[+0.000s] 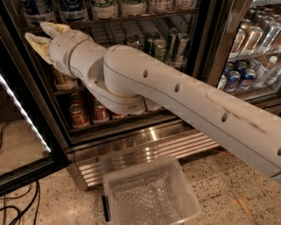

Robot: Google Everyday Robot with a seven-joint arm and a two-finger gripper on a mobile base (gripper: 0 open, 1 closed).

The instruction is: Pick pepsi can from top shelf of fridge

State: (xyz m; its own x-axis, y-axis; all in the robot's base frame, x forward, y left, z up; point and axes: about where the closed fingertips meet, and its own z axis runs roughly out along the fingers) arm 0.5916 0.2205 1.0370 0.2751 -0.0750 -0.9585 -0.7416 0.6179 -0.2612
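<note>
The fridge (pixel 205 52) stands open, its glass door with the white light strip (pixel 24 112) swung out to the left. The top shelf (pixel 131 17) runs across the top of the view. Two blue cans (pixel 72 8) stand at its left end, cut off by the frame edge; no Pepsi logo shows on them. My gripper (pixel 44 37) is partly open and empty, with tan fingers (pixel 55 28) spread. It sits at the shelf's left end, just below the blue cans. My white arm crosses the fridge front from the lower right.
Green cans (pixel 154 44) stand on the middle rack and gold-brown cans (pixel 79 115) on the lower one. A ribbed steel base (pixel 145 149) is below. A clear plastic bin (pixel 149 197) sits on the floor. A second cooler (pixel 239 79) holds blue cans. Cables (pixel 17 211) lie at the left.
</note>
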